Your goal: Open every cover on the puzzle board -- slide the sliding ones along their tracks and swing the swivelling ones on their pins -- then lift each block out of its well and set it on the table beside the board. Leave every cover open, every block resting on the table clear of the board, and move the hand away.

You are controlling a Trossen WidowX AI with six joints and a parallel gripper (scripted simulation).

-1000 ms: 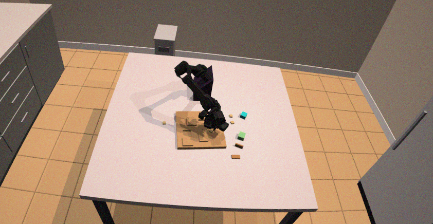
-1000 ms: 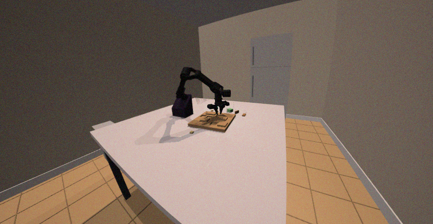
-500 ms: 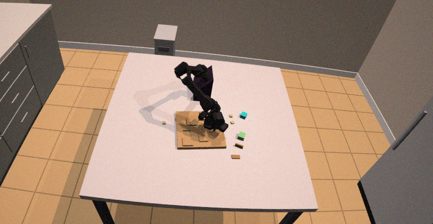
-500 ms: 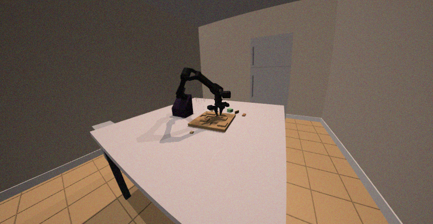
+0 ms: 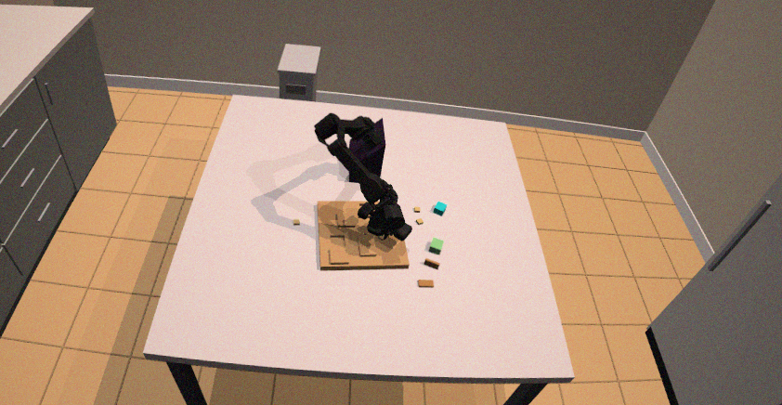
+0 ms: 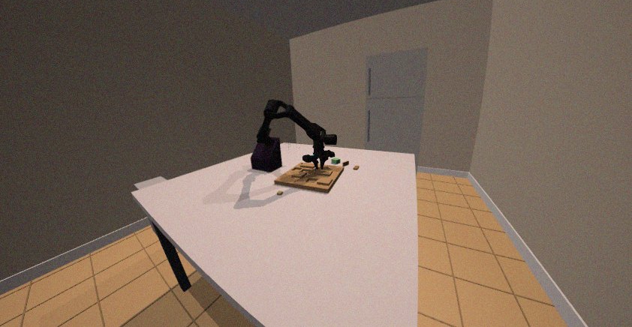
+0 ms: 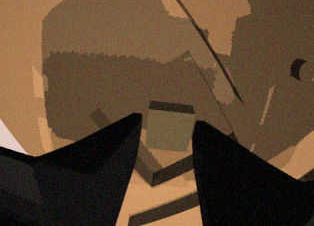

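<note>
The wooden puzzle board [image 5: 323, 238] [image 6: 289, 181] [image 7: 17, 60] lies in front of the arm, with raised strips and dark slots on it. My gripper [image 5: 387, 236] [image 6: 319, 168] [image 7: 168, 125] is partly open, low over the board's right part. In the wrist view a small olive-tan square piece [image 7: 170, 132] shows between the fingertips, with a narrow gap on each side; whether it is a block or a knob I cannot tell. A cyan block [image 5: 439, 208] and a green block [image 5: 436, 245] [image 6: 335, 160] rest on the table right of the board. The hand and its shadow hide cover positions.
Two orange-brown pieces, one nearer the green block [image 5: 431, 263] [image 6: 345, 163] and one further forward [image 5: 425, 283] [image 6: 356, 167], lie right of the board. Two small tan pieces [image 5: 416, 209] [image 5: 419, 221] lie near its right edge. Another tan piece [image 5: 295, 221] [image 6: 279, 192] lies left of it.
</note>
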